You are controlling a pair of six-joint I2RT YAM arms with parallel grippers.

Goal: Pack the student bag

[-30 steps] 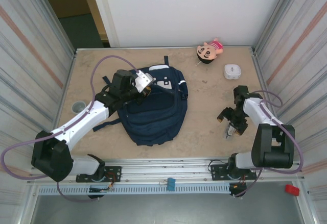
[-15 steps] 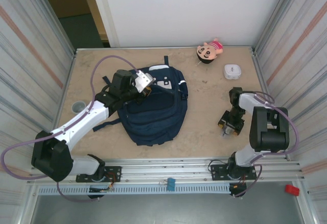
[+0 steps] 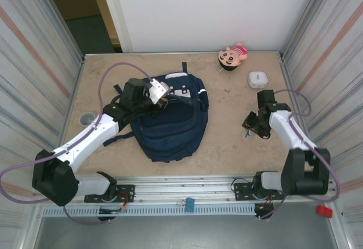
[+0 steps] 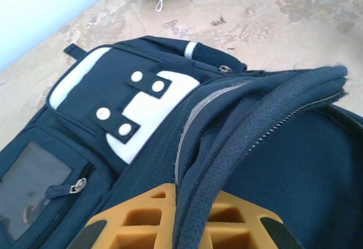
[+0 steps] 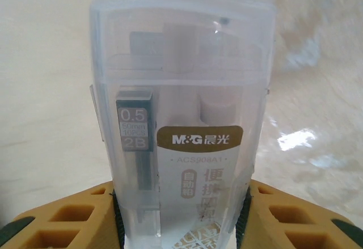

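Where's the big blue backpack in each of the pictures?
Top external: the student bag lies left of centre on the table, left gripper at its upper edge.
Left wrist: the student bag spreads across the middle and bottom, its rim pinched in the left gripper.
Right wrist: a clear lead case in the right gripper, table behind.
Shared landmark: the tan mottled table.

Clear plastic case (image 5: 181,118), labelled M&G with a 0.5 2B lead tube (image 5: 135,147) inside, is clamped upright between yellow fingers (image 5: 68,215), mottled table (image 5: 45,62) behind.
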